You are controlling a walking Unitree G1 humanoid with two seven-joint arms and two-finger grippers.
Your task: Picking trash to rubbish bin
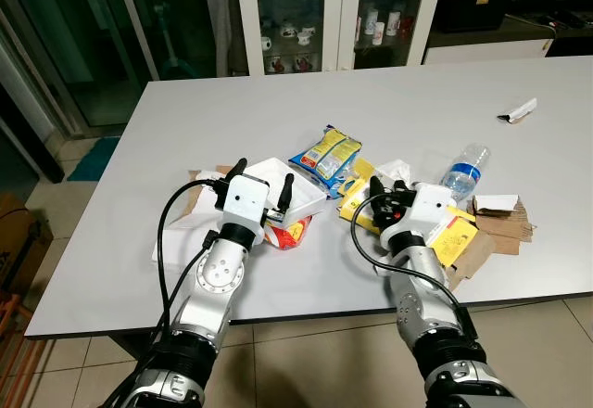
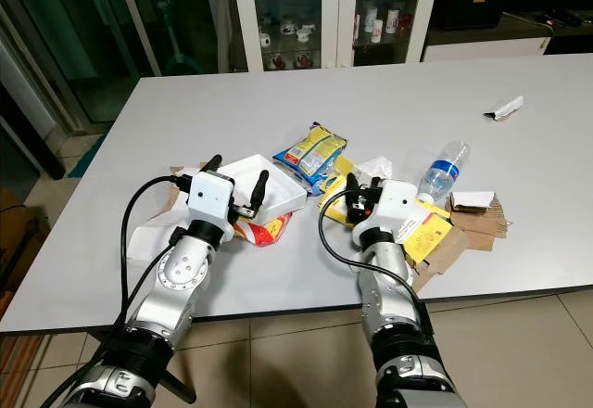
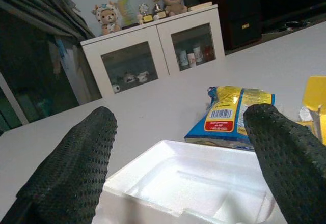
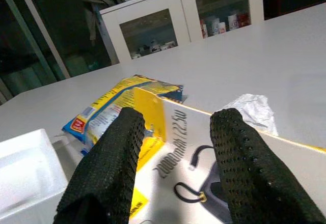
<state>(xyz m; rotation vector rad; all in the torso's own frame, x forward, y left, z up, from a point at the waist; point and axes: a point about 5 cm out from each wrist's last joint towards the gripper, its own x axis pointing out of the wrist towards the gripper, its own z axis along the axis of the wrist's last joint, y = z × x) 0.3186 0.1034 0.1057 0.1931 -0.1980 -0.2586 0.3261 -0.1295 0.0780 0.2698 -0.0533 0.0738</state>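
White foam tray on table, just ahead of left gripper, fingers spread wide astride its near edge | right gripper parted over yellow box | left arm nearer tray.

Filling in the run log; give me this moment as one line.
left gripper: open, over white foam tray | right gripper: open, at yellow box | no trash held
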